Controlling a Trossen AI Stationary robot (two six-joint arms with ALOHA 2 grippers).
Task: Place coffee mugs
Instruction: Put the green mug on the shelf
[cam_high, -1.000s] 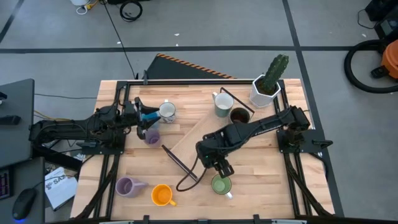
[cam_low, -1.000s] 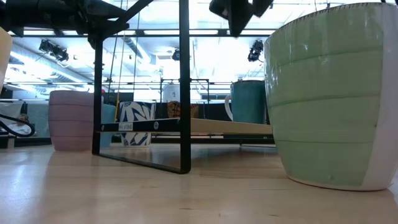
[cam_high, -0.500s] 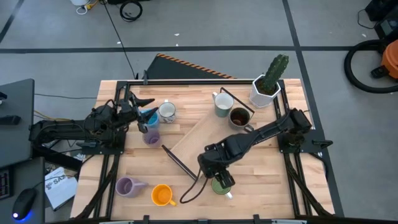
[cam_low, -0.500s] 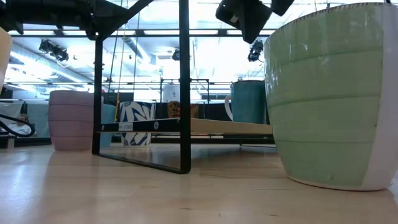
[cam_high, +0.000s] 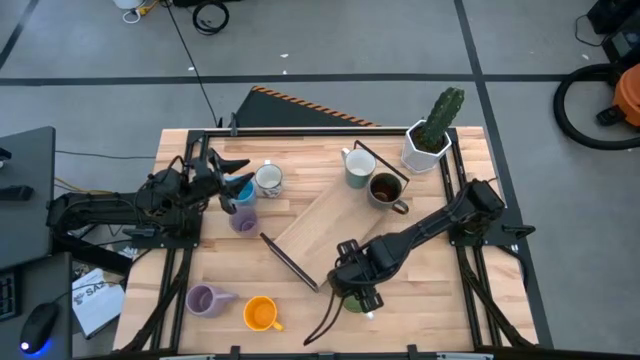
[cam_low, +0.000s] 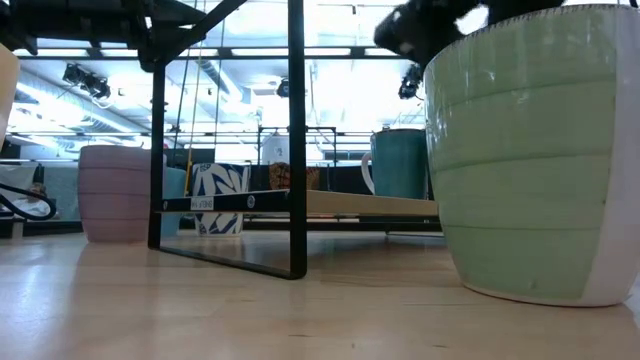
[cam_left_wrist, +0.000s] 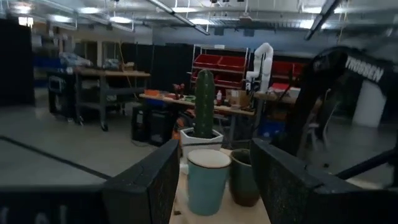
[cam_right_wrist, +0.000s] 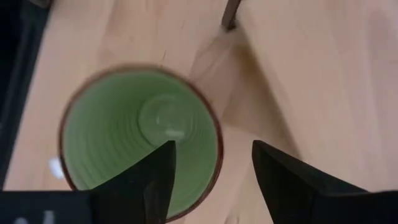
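Right wrist view looks straight down into green mug (cam_right_wrist: 140, 137), right gripper (cam_right_wrist: 211, 177) spread wide above its rim, grasping nothing. Green mug (cam_high: 352, 300) upright near tabletop's front edge, beside wooden board (cam_high: 335, 225). Left gripper (cam_high: 228, 180) released, hovering by left edge near blue mug (cam_high: 243, 190).

The right arm is reaching from its base at the table's right side toward the near edge, its wrist bent down so the right gripper (cam_high: 360, 296) is pointing at the tabletop with its two fingers (cam_right_wrist: 158, 180) standing apart. The left arm is held high above the table's left side, its left gripper (cam_high: 225, 180) pointing level across the table with its fingers (cam_left_wrist: 152, 180) spread wide.
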